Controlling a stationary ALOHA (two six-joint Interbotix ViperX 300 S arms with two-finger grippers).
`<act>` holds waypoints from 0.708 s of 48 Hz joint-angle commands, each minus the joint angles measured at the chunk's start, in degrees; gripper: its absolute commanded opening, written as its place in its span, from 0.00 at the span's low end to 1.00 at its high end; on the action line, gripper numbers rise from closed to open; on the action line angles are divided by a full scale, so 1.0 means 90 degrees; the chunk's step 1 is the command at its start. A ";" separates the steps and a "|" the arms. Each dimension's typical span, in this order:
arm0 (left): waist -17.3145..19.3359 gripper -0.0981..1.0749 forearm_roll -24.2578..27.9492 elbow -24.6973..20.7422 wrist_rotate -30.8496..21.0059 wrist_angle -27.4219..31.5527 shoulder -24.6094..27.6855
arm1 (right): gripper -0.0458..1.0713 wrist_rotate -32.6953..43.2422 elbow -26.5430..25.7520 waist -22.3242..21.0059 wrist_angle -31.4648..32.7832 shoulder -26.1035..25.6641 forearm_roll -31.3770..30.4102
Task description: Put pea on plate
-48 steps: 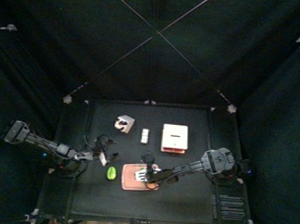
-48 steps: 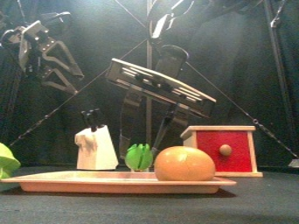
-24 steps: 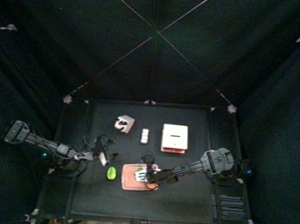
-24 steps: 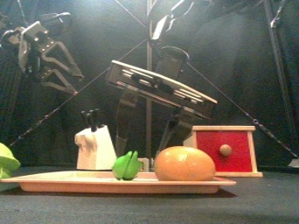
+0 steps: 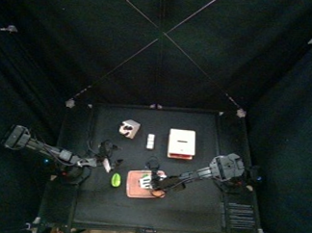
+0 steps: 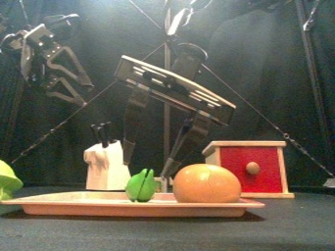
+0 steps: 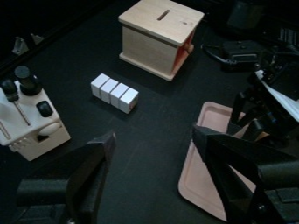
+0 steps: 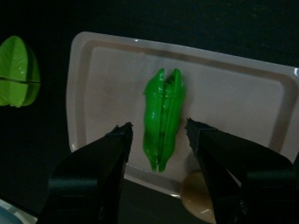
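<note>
Pea (image 8: 163, 118) lies flat on the plate (image 8: 246, 83), released. Right pincer (image 8: 158, 144) spread wide just above it, jaws either side, not touching. Orange ball (image 6: 207, 183) at pea's 3 o'clock in front view. Left pincer (image 7: 152, 149) parked apart, jaws parted, empty.

The right gripper (image 8: 156, 162) was held above the plate (image 8: 233, 74), pointed down at it, its jaws spread wide with nothing between them. The left gripper (image 7: 149, 153) was parked well apart from the plate, jaws spread, empty.
</note>
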 commanded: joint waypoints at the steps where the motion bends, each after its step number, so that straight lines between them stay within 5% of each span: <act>1: 0.0010 0.94 0.0020 -0.0088 0.0010 0.0010 0.0000 | 0.82 0.0000 -0.0117 0.0000 -0.0039 -0.0352 -0.0029; 34: 0.0020 0.94 -0.0186 0.0000 -0.0020 0.0029 0.0000 | 0.82 0.0000 -0.0127 0.0010 -0.0068 -0.0381 -0.0234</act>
